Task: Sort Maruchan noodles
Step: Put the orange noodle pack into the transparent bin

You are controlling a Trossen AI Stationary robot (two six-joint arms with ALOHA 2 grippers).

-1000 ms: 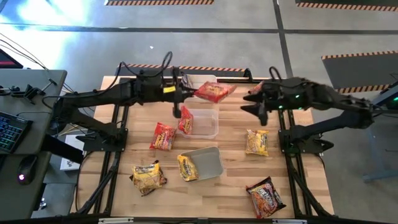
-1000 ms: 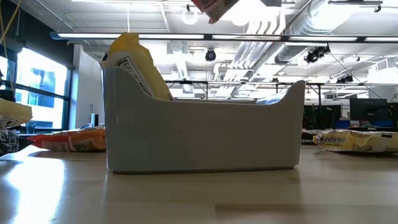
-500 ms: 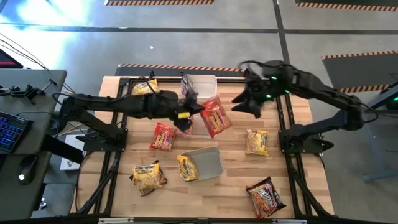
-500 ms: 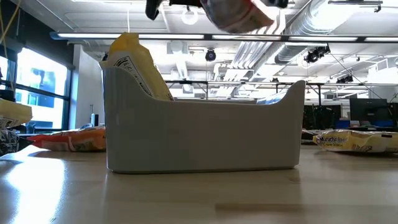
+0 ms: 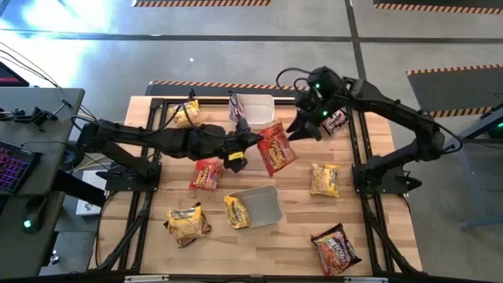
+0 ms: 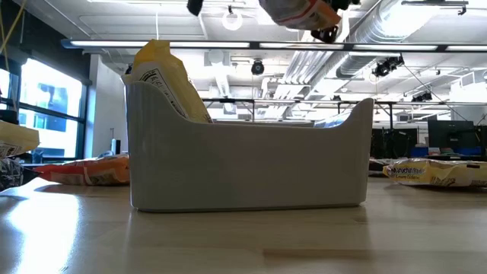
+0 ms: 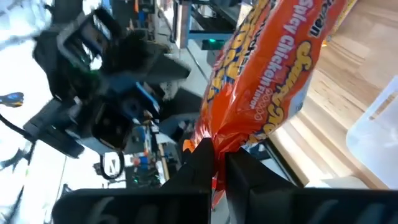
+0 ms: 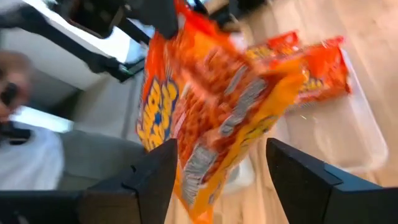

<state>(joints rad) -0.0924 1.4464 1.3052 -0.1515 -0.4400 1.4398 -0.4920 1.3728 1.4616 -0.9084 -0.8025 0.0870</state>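
My left gripper (image 5: 247, 142) reaches over the table's middle, shut on a red-orange Maruchan packet (image 5: 277, 148) that shows large in the left wrist view (image 7: 267, 74) and at the top of the low view (image 6: 303, 11). My right gripper (image 5: 302, 126) is open just right of and beyond that packet. In its wrist view (image 8: 230, 180) the fingers stand wide apart with the packet (image 8: 205, 106) ahead of the gap, and I see no touch. Another yellow packet (image 5: 236, 211) leans in the near grey tub (image 5: 267, 206). My left gripper pinches the red-orange packet by its crimped end (image 7: 216, 142) between both fingers, coming roughly level from the table's left. The packet is lifted clear of the table and stretches away from the fingers toward the right arm.
Loose packets lie around: yellow (image 5: 186, 112), red (image 5: 206, 173), yellow (image 5: 187, 222), yellow (image 5: 324, 178), maroon (image 5: 335, 249) and maroon (image 5: 334, 122). A far clear tub (image 5: 255, 104) holds a dark packet. A third tub sits partly hidden under the held packet.
My left gripper has carried the red-orange packet from the far tub toward the table's near side and right, staying shut; the packet has turned about and stayed in the air. My right gripper has swung toward the far-left, closing in on the packet.
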